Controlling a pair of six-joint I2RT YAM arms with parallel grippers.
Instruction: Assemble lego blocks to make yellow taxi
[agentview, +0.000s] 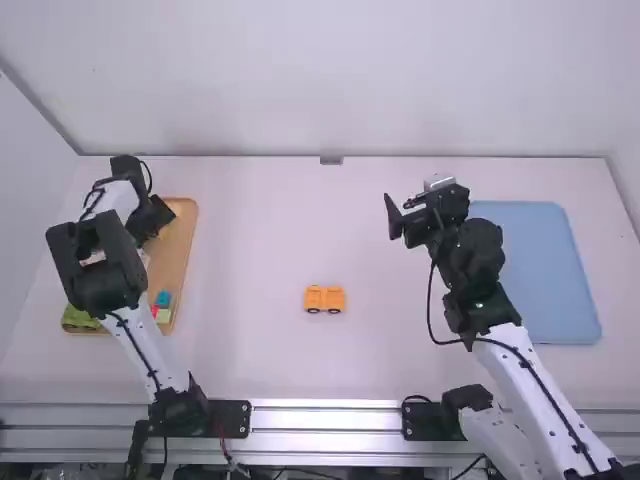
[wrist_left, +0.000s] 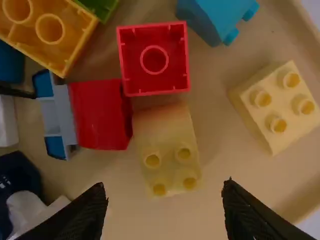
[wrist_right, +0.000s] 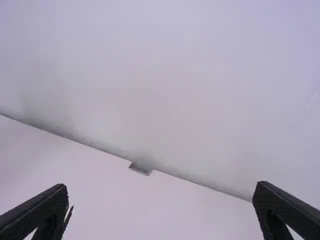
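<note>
An orange-yellow block piece with dark wheels (agentview: 324, 299) stands mid-table. My left gripper (agentview: 160, 222) is over the wooden tray at the far left. In the left wrist view the same gripper (wrist_left: 165, 210) is open above a pale yellow sloped block (wrist_left: 167, 150) with studs, with nothing between its fingers. A pale yellow studded block (wrist_left: 275, 107) lies to one side, and a red square block (wrist_left: 154, 59) touches or nearly touches the sloped one. My right gripper (agentview: 398, 217) is held over the right half of the table; in the right wrist view this gripper (wrist_right: 160, 205) stands open and holds nothing.
The wooden tray (agentview: 185, 225) also holds a green piece (agentview: 78, 318), a blue block (wrist_left: 215, 17), an orange-yellow block (wrist_left: 50, 30), a red block (wrist_left: 100, 114) and a dark blue piece (wrist_left: 17, 175). A blue tray (agentview: 550, 270) lies on the right side.
</note>
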